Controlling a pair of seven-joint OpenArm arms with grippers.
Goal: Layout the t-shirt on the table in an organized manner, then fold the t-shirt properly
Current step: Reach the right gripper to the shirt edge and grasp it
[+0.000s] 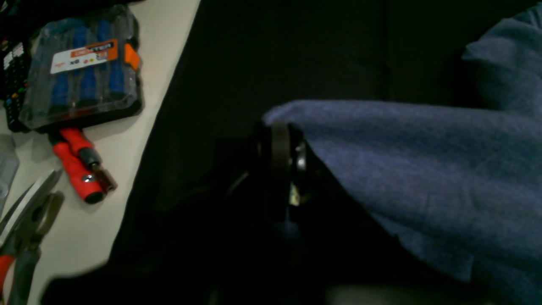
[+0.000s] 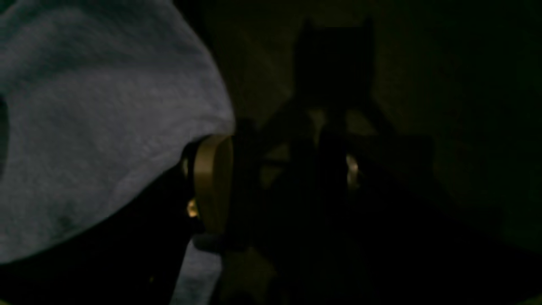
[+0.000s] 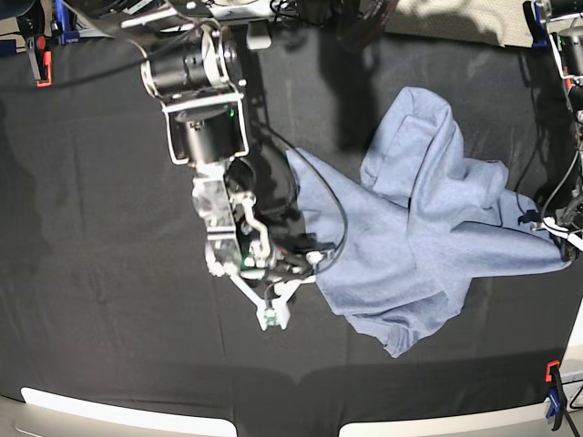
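Observation:
The light blue-grey t-shirt (image 3: 410, 237) lies crumpled on the black table (image 3: 109, 273), right of centre. My right gripper (image 3: 293, 287) stands open at the shirt's left edge. In the right wrist view the t-shirt (image 2: 84, 127) lies beneath and beside one of its fingers (image 2: 211, 182), and only dark table (image 2: 465, 84) shows between the jaws of the right gripper (image 2: 275, 169). My left gripper (image 3: 557, 238) is at the table's right edge, shut on a pulled-out corner of the shirt. In the left wrist view the t-shirt (image 1: 423, 169) hangs from the left gripper (image 1: 283, 165).
Beside the table's edge a white surface (image 1: 97, 212) holds a clear case of blue screwdrivers (image 1: 80, 72), a red-handled driver (image 1: 80, 165) and pliers (image 1: 25, 224). Orange-black clamps sit at the front right corner (image 3: 554, 382) and back left corner (image 3: 38, 59).

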